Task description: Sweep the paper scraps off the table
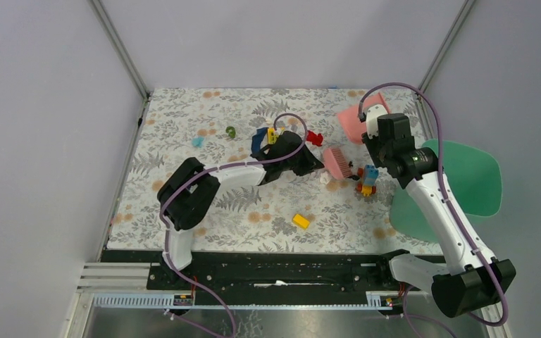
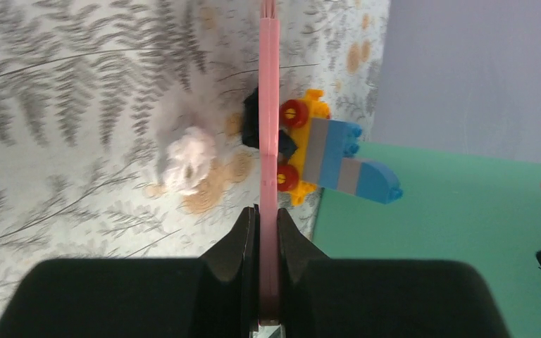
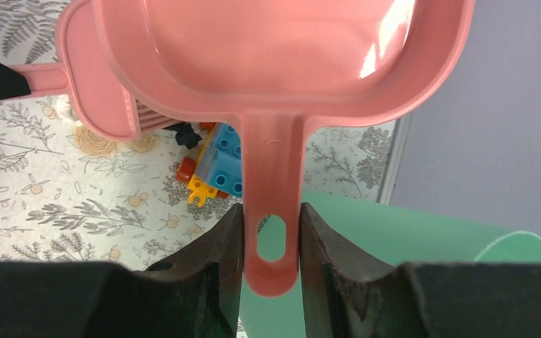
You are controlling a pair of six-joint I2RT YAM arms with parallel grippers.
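Note:
My left gripper point(image 1: 310, 161) point(image 2: 268, 215) is shut on the handle of the pink comb-like brush point(image 1: 337, 162) point(image 2: 269, 105), which shows edge-on in the left wrist view. A white paper scrap point(image 1: 333, 184) point(image 2: 189, 165) lies on the table point(image 1: 183, 176) just left of the brush. A dark blue scrap point(image 2: 251, 118) point(image 3: 185, 135) lies against the brush head. My right gripper point(image 1: 375, 138) point(image 3: 271, 211) is shut on the handle of the pink dustpan point(image 1: 358, 120) point(image 3: 282, 56), held above the table behind the brush point(image 3: 102, 105).
A toy car of blue, grey and yellow blocks point(image 1: 368, 179) point(image 2: 324, 151) point(image 3: 218, 165) stands right of the brush. A green bin point(image 1: 465, 186) point(image 2: 451, 232) point(image 3: 430, 239) overhangs the table's right side. A yellow block point(image 1: 301, 221), a red piece point(image 1: 315, 137) and other small toys lie around.

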